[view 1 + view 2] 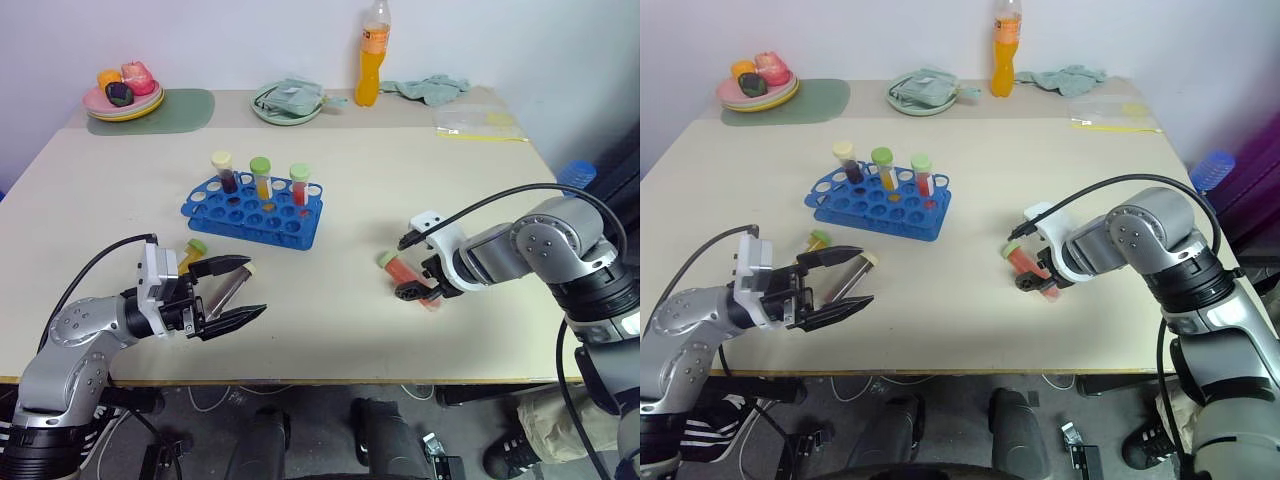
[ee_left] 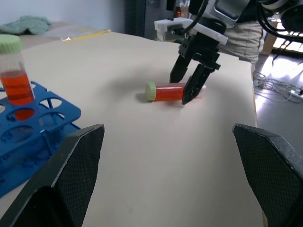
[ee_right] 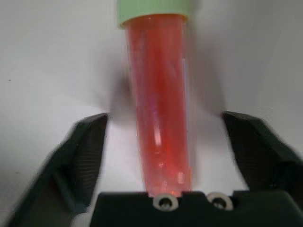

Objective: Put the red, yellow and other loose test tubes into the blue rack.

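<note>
a: right gripper (image 1: 1033,284) — down over a red tube (image 1: 1028,263) with a green cap, lying flat on the table (image 1: 1040,180). fingers straddle it, gap either side.
b: rack?
a: blue rack (image 1: 878,203) — three capped tubes upright. left gripper (image 1: 843,283) spread wide, nothing in it.

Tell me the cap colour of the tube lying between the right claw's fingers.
Light green cap on the red tube, clearest in the right wrist view.

No readable text, brand, number or sign showing anywhere. Orange drink bottle (image 1: 372,50) at table's far edge carrying label, but its print staying too small to read.
</note>
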### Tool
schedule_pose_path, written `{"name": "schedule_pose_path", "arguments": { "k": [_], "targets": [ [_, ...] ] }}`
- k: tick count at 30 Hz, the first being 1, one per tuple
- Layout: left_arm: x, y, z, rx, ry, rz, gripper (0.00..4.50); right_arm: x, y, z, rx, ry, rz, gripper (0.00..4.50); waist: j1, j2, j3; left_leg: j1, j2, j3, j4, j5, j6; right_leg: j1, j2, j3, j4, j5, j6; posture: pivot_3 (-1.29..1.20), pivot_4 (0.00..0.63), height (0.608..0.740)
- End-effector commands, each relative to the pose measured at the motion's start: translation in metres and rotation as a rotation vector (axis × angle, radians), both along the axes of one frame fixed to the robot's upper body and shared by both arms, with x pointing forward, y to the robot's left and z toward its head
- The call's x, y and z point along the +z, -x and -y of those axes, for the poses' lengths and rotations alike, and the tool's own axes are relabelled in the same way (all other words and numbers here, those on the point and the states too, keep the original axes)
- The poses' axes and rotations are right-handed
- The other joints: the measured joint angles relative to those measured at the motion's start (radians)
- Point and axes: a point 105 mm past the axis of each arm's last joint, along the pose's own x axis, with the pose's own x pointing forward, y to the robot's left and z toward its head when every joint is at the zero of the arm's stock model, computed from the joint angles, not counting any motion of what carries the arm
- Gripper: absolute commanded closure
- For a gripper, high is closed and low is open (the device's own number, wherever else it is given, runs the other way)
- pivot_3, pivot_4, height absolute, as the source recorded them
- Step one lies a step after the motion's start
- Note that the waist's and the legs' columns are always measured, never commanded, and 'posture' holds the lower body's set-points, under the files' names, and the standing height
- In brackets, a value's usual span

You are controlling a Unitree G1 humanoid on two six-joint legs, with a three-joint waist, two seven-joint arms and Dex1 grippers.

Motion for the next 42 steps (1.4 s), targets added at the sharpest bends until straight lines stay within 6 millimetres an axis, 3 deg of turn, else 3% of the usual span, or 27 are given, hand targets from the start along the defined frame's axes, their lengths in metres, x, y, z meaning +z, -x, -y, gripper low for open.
{"name": "schedule_pose_path", "arguments": {
  "k": [1, 4, 8, 11, 13, 17, 23, 33, 38, 42],
  "targets": [
    [0.008, 0.002, 0.005, -0.018, 0.004, 0.029, 0.00, 0.000, -0.003, 0.000, -0.012, 0.003, 0.012, 2.34, 0.000, 0.000, 0.000, 0.000, 0.000, 0.000, 0.000, 0.000, 0.000, 0.000, 0.000, 0.000, 0.000, 0.000, 0.000, 0.00, 0.150, 0.740],
    [0.009, 0.001, 0.005, -0.016, 0.002, 0.030, 0.00, 0.006, -0.005, -0.008, 0.003, -0.037, 0.035, 3.69, -0.002, 0.000, 0.000, 0.000, 0.000, 0.000, 0.000, 0.000, 0.000, 0.000, 0.000, 0.000, 0.000, 0.000, 0.000, 0.00, 0.150, 0.740],
    [0.010, 0.000, 0.004, -0.013, 0.000, 0.032, 0.00, 0.032, -0.007, -0.038, 0.095, -0.201, 0.130, 3.70, -0.006, 0.001, 0.001, 0.000, 0.001, 0.000, 0.000, 0.000, 0.001, -0.001, 0.001, 0.000, 0.000, 0.000, 0.000, 0.00, 0.150, 0.740],
    [0.011, 0.000, 0.002, 0.002, -0.002, 0.035, 0.00, 0.069, 0.007, -0.074, 0.459, -0.353, 0.427, 3.70, 0.003, 0.002, 0.001, -0.001, 0.001, 0.000, -0.001, -0.001, 0.001, -0.001, 0.001, 0.000, -0.001, -0.001, 0.001, 0.00, 0.150, 0.740],
    [0.013, -0.001, 0.000, 0.013, 0.001, 0.038, 0.00, 0.079, 0.019, -0.084, 0.592, -0.453, 0.507, 3.70, 0.006, 0.001, 0.001, -0.001, 0.001, 0.000, -0.001, -0.001, 0.002, 0.000, 0.001, -0.001, -0.003, -0.003, 0.005, 0.00, 0.150, 0.740],
    [0.016, -0.004, -0.003, 0.039, 0.003, 0.053, 0.00, 0.093, 0.008, -0.095, 0.551, -0.671, 0.758, 3.70, -0.004, 0.000, 0.000, -0.001, 0.001, 0.001, 0.000, -0.002, 0.002, 0.001, 0.001, 0.000, -0.003, -0.002, 0.005, 0.00, 0.150, 0.740],
    [0.019, -0.007, -0.011, 0.087, 0.004, 0.056, 0.00, 0.103, -0.006, -0.137, 0.517, -0.831, 1.036, 3.70, -0.008, 0.001, 0.001, 0.001, 0.002, 0.001, -0.001, -0.001, 0.002, 0.000, 0.002, 0.000, -0.001, 0.000, 0.002, 0.00, 0.150, 0.740],
    [0.025, -0.018, -0.032, 0.185, -0.027, 0.086, 0.00, 0.076, -0.036, -0.192, 0.449, -0.842, 1.147, 3.70, -0.026, 0.001, 0.001, 0.002, 0.002, 0.000, -0.001, -0.001, 0.002, 0.000, 0.002, 0.000, 0.001, 0.001, 0.000, 0.00, 0.150, 0.740],
    [0.029, -0.021, -0.034, 0.211, -0.033, 0.110, 0.00, 0.062, -0.054, -0.197, 0.366, -0.799, 1.182, 3.70, -0.027, 0.001, 0.001, 0.003, 0.002, 0.000, -0.005, 0.000, 0.000, -0.001, 0.003, 0.000, 0.001, 0.001, 0.000, 0.00, 0.150, 0.740],
    [0.028, -0.018, -0.035, 0.214, -0.036, 0.108, 0.00, 0.052, -0.051, -0.203, 0.399, -0.802, 1.178, 3.70, -0.027, 0.001, 0.001, 0.003, 0.002, 0.000, -0.005, 0.000, 0.000, -0.001, 0.003, 0.000, 0.001, 0.001, 0.000, 0.00, 0.150, 0.740]
  ]
}}
